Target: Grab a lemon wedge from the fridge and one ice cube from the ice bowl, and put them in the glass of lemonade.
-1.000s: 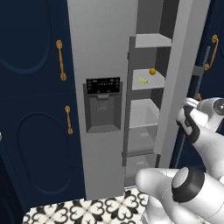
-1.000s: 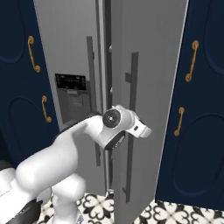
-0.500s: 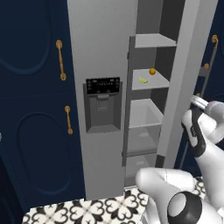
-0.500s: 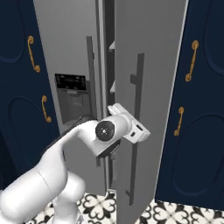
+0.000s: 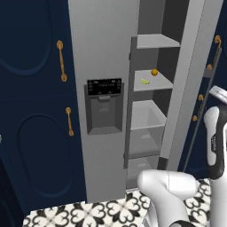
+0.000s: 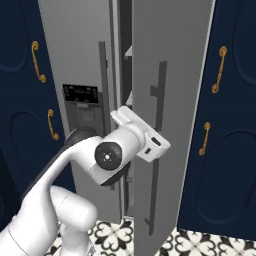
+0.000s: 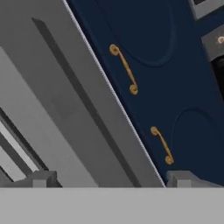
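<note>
Fridge (image 5: 106,53) door part-open, step is opening it: gripper (image 7: 109,179) fingers apart, empty, at door edge; next widen, reach lemon wedge (image 5: 145,81) mid-shelf.

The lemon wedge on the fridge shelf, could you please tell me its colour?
Pale yellow-green lemon wedge, best seen in the left base view.

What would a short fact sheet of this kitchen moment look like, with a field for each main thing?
fridge: tall, light grey, right door swung partly open, shelves showing
lemon wedge: tiny pale slice lying on an upper shelf
orange fruit: small, round, on the same shelf, behind the wedge
dispenser panel: dark, set in the closed left door
end effector: fingers apart, nothing between them, facing the open door's outer face and its long handle
cabinets: navy with gold handles, either side of the fridge
floor: black and white patterned tiles
</note>
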